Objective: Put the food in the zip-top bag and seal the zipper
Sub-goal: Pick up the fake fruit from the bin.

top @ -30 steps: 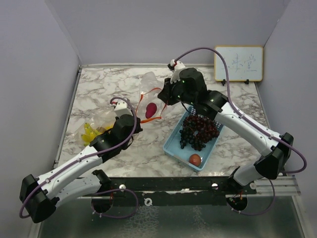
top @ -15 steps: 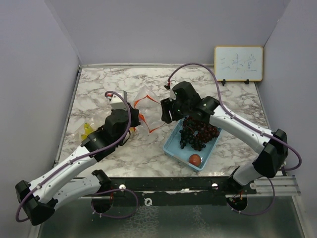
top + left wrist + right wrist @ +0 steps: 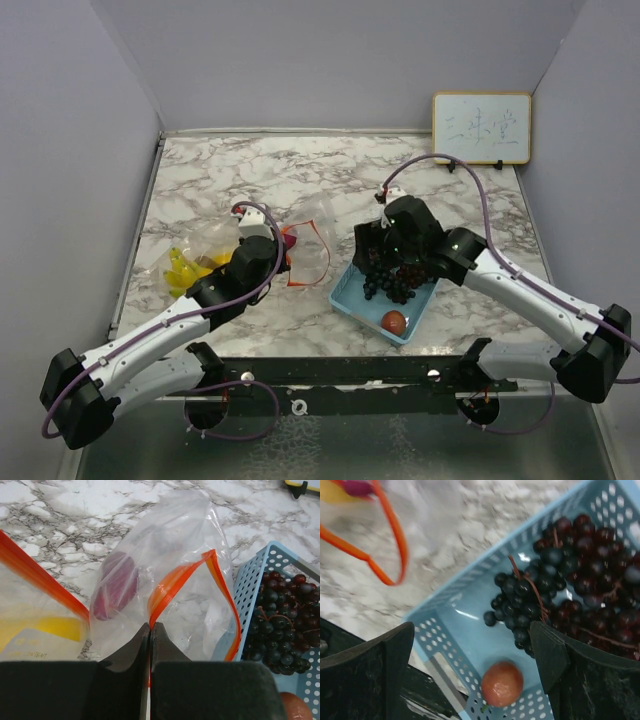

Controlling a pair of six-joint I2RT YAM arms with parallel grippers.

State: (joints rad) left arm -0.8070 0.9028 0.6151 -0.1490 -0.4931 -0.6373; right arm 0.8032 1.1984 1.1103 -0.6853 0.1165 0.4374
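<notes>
On the marble table, the left gripper is clamped tight on the orange zip edge of the bag holding the magenta piece, the right gripper gapes wide and empty over the basket with grapes and red fruit, and the bananas lie left of the bag.

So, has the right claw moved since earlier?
Yes. The right claw came toward the near edge, from beyond the light blue plastic basket to above it.

Grapes and round fruit in basket, bag left of it, bananas farther left
</notes>
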